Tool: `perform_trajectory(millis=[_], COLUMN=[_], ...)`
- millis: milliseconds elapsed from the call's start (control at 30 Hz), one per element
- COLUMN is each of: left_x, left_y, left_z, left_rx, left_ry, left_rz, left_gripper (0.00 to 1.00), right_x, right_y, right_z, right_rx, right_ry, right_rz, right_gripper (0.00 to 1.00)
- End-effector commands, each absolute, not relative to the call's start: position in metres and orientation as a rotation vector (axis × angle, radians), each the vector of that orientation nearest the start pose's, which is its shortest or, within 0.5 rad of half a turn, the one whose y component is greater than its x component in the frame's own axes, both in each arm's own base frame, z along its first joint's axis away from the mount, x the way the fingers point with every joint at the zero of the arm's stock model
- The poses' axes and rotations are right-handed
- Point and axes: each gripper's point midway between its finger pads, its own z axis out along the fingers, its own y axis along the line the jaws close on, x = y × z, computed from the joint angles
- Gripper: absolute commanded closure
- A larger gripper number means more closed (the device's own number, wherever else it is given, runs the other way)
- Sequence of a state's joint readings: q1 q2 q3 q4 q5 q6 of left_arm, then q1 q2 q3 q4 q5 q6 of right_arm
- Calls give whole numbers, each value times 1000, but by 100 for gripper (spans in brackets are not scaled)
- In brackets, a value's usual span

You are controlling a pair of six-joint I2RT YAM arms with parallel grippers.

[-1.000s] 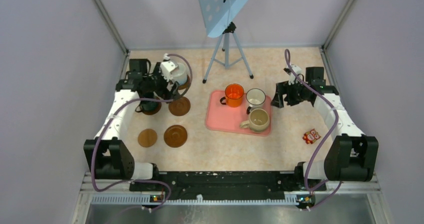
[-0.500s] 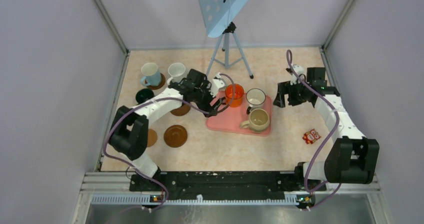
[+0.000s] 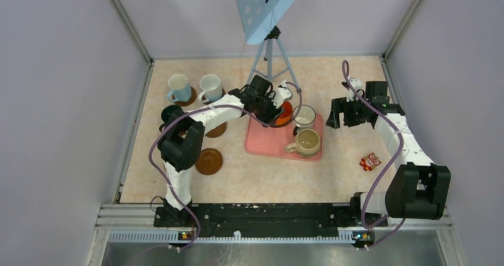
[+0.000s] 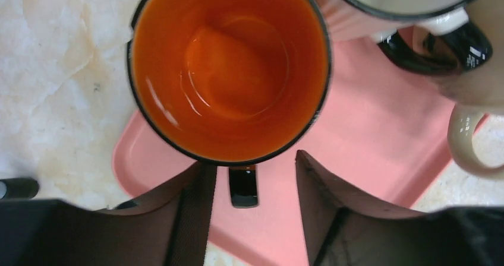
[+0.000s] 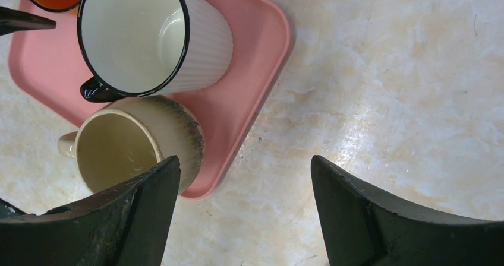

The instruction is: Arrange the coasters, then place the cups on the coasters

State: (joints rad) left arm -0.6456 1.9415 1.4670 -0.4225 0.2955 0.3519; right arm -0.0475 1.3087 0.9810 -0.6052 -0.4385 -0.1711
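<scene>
Orange ceramic mug (image 4: 229, 70) on pink rectangular tray (image 4: 380, 159): left gripper (image 4: 251, 168) open astride its handle (image 4: 243, 189); right gripper (image 5: 243, 162) open beside tray.

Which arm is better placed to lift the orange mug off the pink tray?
Left. The left gripper sits at the orange mug, its fingers either side of the handle, not yet closed on it. The right gripper hangs open past the pink tray, over the table.

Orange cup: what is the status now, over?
Left pincer open astride handle of orange cup, no contact. Right pincer open, empty. Cup upright on pink tray; dark-rimmed white cup close beside.
</scene>
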Motion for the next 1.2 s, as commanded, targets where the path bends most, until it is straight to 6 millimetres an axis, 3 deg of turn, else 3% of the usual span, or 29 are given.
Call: perform_trajectory(millis=[0,300,400,533,600,733,933,1167], left_x=[378,381,382,382,377,364,351,344], left_y=[-334,-328,-330,-332,-333,-331,-308,-261], left_z=[92,68,69,76,82,106,133,158], left_rx=[1274,1293,1286,1270,1268,1240,1171,1052], left_ry=[2098,2198,2197,2191,2186,2132,2032,2013], left_rz=[-491,-438,-445,-458,-495,-576,-586,-563], left_gripper=[47,65,74,94,99,100,100,100], right_x=[319,320,320,319,319,318,317,316], right_y=[50,50,50,49,49,49,49,50], right_z=[148,148,148,148,147,148,147,145], right_rx=[-317,-326,-329,-338,-340,-346,-358,-368], right_ry=[2351,2349,2348,2349,2350,2348,2348,2352], right_rz=[427,427,429,423,423,423,416,426], right_gripper=[21,21,21,21,21,21,21,21])
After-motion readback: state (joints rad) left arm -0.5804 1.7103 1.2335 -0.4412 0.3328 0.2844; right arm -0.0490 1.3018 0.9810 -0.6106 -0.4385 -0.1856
